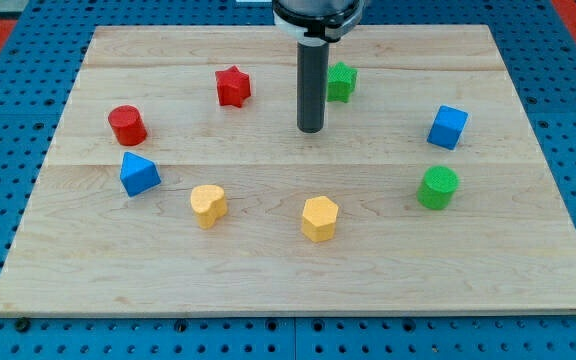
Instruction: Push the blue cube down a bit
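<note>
— While the rod (312, 80) hangs straight down from the view's top, where is my tip (311, 131)?

— It rests on the worktop (268, 270), just below and left of the green star (341, 81), well apart from the blue cube (448, 127).

— And the cube?

— At the view's right, above the green cylinder (438, 187).

— The claw?

— No claw shows, only the rod.

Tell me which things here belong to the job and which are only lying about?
For the job:
blue cube
my tip

Lying about:
blue triangle block
red cylinder
red star
green star
green cylinder
yellow heart
yellow hexagon
</note>
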Controlling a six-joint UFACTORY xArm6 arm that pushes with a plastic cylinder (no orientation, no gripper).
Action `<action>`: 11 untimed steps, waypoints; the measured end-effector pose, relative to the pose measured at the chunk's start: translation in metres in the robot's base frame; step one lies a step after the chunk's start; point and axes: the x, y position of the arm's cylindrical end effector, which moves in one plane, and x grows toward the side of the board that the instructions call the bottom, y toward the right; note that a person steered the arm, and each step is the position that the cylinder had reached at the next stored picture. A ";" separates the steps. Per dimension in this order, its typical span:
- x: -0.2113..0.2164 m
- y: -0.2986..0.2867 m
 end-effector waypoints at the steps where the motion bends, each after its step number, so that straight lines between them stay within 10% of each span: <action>1: 0.000 0.001; 6: -0.060 0.103; 11: -0.008 0.226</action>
